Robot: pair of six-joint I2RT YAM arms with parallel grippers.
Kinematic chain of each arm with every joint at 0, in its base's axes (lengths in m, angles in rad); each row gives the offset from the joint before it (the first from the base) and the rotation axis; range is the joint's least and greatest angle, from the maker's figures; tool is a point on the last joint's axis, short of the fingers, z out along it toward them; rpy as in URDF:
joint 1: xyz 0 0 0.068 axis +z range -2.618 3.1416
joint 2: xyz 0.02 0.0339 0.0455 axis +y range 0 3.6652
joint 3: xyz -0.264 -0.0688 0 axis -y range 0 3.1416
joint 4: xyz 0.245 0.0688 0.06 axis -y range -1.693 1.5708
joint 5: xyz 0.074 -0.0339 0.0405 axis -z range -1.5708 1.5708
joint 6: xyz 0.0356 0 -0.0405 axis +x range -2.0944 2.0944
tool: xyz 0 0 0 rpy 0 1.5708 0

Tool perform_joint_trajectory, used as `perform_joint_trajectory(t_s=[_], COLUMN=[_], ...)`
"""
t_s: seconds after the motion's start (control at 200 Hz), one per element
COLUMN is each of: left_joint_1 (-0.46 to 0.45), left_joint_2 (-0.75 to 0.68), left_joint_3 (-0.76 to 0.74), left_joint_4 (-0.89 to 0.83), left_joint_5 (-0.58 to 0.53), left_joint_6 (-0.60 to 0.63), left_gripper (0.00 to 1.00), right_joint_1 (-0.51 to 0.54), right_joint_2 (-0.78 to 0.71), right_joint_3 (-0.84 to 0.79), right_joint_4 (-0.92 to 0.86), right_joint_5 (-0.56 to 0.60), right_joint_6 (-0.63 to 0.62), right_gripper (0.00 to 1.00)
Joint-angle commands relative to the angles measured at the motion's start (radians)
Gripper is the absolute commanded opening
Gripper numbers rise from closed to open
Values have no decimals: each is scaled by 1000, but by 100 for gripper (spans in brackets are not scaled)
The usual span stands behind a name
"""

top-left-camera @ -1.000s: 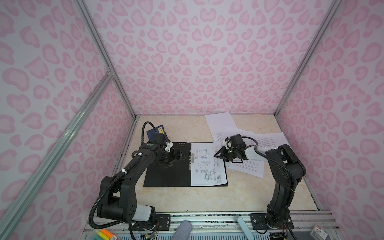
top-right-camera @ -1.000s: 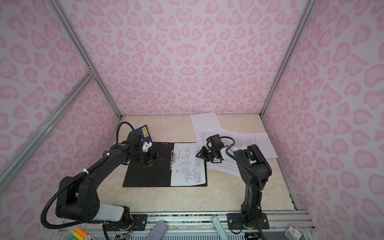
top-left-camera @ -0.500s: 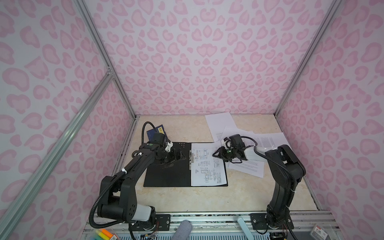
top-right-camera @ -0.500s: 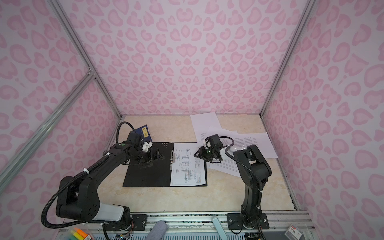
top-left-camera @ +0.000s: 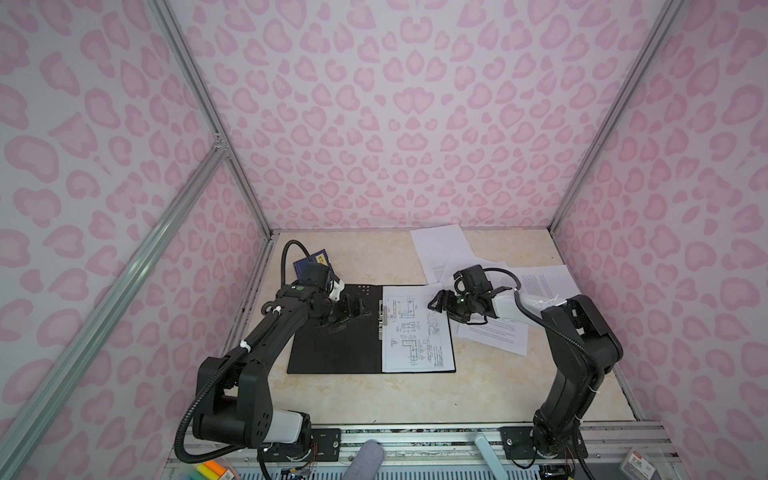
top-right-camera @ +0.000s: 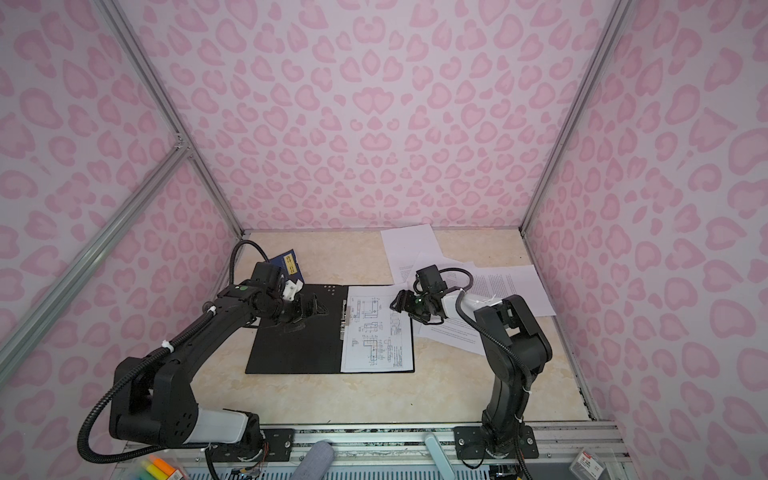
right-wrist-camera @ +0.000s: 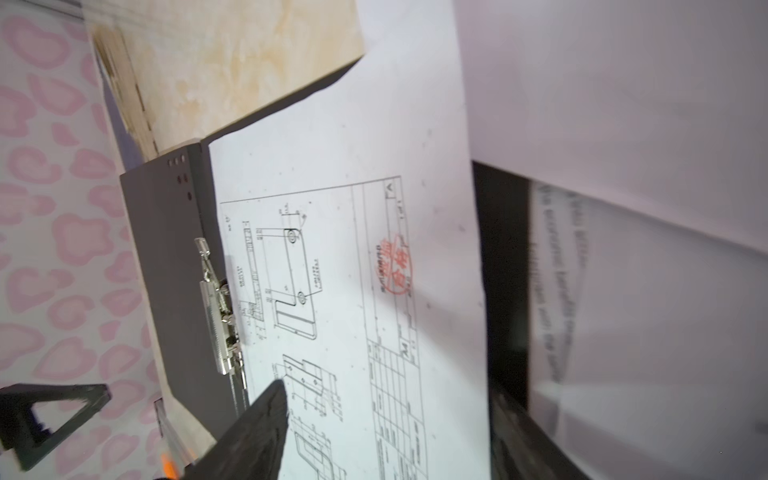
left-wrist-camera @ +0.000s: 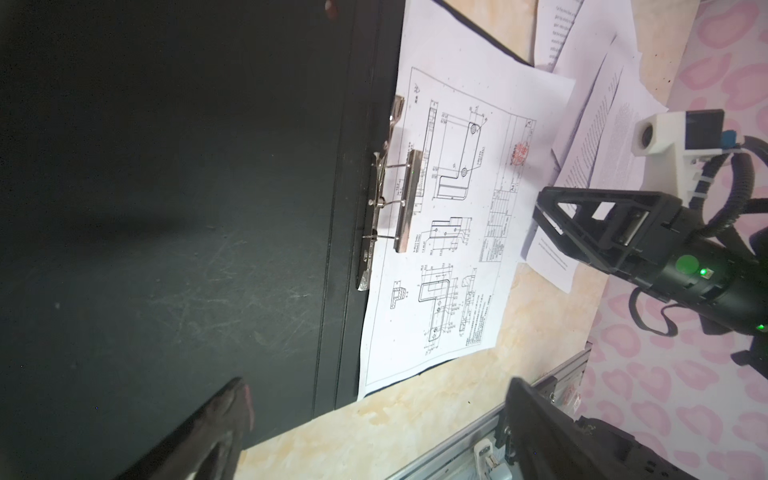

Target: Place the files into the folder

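Two pairs of fingers stand apart, and neither clamps anything. In the left wrist view the left gripper [left-wrist-camera: 374, 419] shows its fingertips [left-wrist-camera: 224, 419] spread wide over the folder [left-wrist-camera: 166, 208]. In both top views this gripper [top-left-camera: 357, 307] [top-right-camera: 309, 307] hangs well above the far part of the folder's bare black left half. It does not touch the surface. The right gripper [top-left-camera: 436, 301] [top-right-camera: 399, 305] sits at the folder's right edge, toward the far end, with its fingers [right-wrist-camera: 257, 432] parted above the outer edge of a drawing sheet [right-wrist-camera: 340, 249].

That drawing sheet [top-left-camera: 415, 332] [top-right-camera: 376, 332], one of the files, lies flat on the folder's right half. Its inner edge reaches the metal clip [top-left-camera: 381, 313] [left-wrist-camera: 399, 199] at the spine, and the clip's bar lies over that edge. Whether the bar presses the paper down cannot be told.

The folder [top-left-camera: 332, 349] [top-right-camera: 291, 349] lies open and flat on the table [top-left-camera: 395, 399], black inside up. Other files are outside it. A text sheet [top-left-camera: 494, 334] lies just beside the folder's right edge, and further overlapping sheets [top-left-camera: 544, 282] [top-left-camera: 440, 249] spread beyond its far right corner. A small blue booklet [top-left-camera: 309, 264] [top-right-camera: 286, 264] rests by the folder's far left corner, partly hidden behind the left arm.
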Motion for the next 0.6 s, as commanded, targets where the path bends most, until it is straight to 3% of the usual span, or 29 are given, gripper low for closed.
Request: perform_joint_trajectory(t_s=[0.0,0.19,0.26,0.4,0.6], left_joint_1=[1,-33,-98,-291,-419], left_joint_2=[-49,-125,-128,-40,115], left_joint_3=[30,81,110,200,302], left_joint_4=[-35,-54,-50,-3,68], left_joint_5=[-28,-15,-23,-55,-31], left_joint_6=[-10,-20,-32,-62,-104], left_gripper=[98,98,98,98,98], right_joint_1=[-30,-185,-277,-485,-590], right_joint_2=[-60,-201,-235,-256,-167], right_joint_3=[-19,-26,-31,-52,38], right_joint_4=[-102,-256,-312,-307,-333], right_joint_5=[119,199,242,172,243], right_joint_6=[-23,-127,-178,-233,-280], right_gripper=[78,79,79,77,73])
